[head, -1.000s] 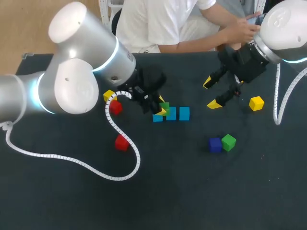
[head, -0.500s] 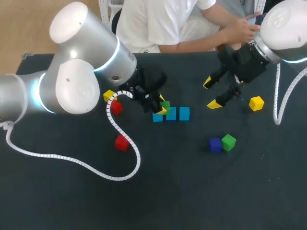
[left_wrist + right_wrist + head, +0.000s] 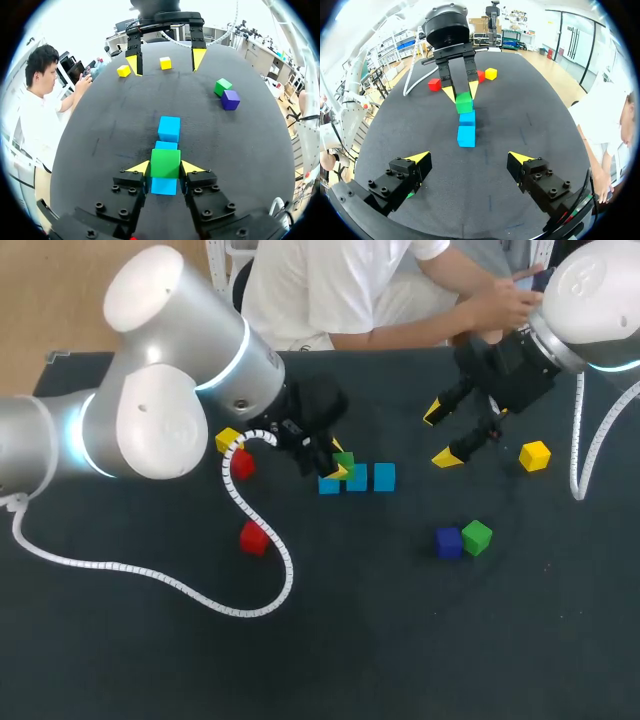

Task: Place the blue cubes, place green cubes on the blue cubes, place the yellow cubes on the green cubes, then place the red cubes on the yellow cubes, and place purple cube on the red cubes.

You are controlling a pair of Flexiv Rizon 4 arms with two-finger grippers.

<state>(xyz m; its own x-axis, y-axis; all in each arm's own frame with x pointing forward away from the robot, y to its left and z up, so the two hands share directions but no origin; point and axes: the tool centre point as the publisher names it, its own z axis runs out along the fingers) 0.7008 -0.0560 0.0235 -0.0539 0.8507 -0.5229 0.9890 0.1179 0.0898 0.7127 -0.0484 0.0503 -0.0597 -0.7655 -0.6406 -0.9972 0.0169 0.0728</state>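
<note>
Blue row (image 3: 357, 478) of 3 cubes laid on desk (image 3: 400, 640): done. L hand (image 3: 166, 167) closed on green cube (image 3: 165, 163), atop row's end and middle cubes. R hand (image 3: 439, 437) wide open, empty, well beyond row. Prob. left: 2nd green (image 3: 477, 536), yellows (image 3: 534, 455), reds (image 3: 253, 537), purple (image 3: 448, 542).

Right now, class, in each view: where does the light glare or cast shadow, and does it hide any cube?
Head view: the left arm's glossy shell shows bright highlights; the dark table shows no glare. Left wrist view: the green cube between the left gripper's tips is evenly lit. Right wrist view: no cube is lost in shadow.
</note>
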